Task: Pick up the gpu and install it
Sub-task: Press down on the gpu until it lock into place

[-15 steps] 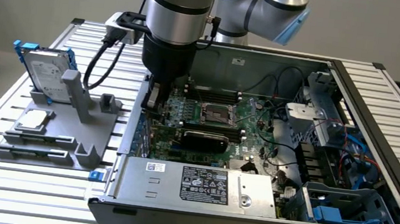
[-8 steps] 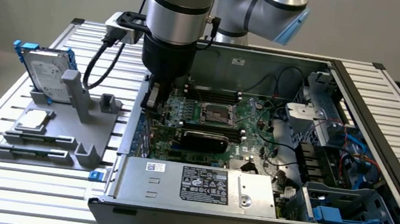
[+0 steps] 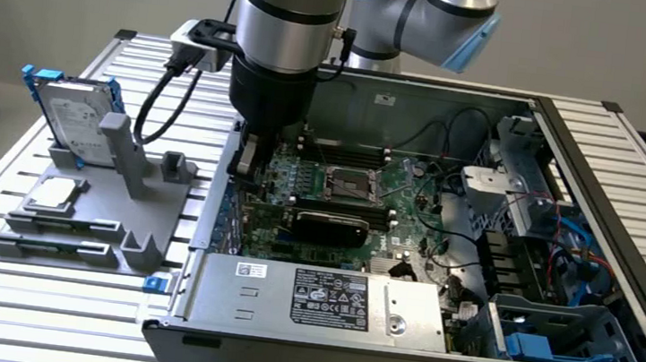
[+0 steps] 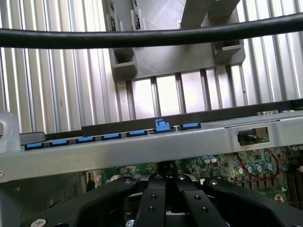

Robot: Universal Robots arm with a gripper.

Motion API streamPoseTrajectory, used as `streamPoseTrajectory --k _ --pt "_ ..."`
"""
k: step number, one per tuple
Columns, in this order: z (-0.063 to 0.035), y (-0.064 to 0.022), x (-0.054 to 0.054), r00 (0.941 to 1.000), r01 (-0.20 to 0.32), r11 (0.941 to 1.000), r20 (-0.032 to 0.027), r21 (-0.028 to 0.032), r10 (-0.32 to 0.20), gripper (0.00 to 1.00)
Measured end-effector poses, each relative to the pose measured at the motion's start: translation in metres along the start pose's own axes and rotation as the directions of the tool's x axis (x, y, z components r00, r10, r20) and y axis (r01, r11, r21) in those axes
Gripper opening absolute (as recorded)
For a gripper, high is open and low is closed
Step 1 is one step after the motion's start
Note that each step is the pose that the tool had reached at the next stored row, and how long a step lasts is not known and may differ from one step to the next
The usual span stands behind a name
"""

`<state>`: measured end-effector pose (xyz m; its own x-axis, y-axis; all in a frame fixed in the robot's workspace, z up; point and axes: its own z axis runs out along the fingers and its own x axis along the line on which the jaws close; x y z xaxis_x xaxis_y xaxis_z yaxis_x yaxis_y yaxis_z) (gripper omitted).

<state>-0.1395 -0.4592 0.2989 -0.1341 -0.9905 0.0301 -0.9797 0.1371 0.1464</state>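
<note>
Silver and black, the arm reaches down into the open computer case (image 3: 612,175), its gripper (image 3: 255,167) lowered at the case's edge on the exterior view's left, just above the green motherboard (image 3: 346,192). In the wrist view the black fingers (image 4: 152,198) are drawn fully together over the board, behind the case's grey metal rail with its row of blue clips (image 4: 163,126); whether anything is pinched between them cannot be told. The gpu (image 3: 328,227) sits inside the case, its black rounded cover lying across the motherboard below the processor socket (image 3: 353,184), just beside the gripper. A silver power supply (image 3: 317,299) at the front of the case carries a black label and a small white one, but their print is too fine to read. Outside the case, on the slatted aluminium table (image 3: 34,295), a grey holder (image 3: 92,211) bears a silver hard drive with blue frame (image 3: 71,114) standing upright and a small square silver chip (image 3: 54,193) lying flat.
</note>
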Motion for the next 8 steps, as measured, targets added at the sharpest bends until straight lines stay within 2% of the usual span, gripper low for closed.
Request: streamPoseTrajectory --k 8 --pt "0.0008 -0.0001 0.0 1.0 -0.004 1.0 0.0007 -0.0001 0.004 0.11"
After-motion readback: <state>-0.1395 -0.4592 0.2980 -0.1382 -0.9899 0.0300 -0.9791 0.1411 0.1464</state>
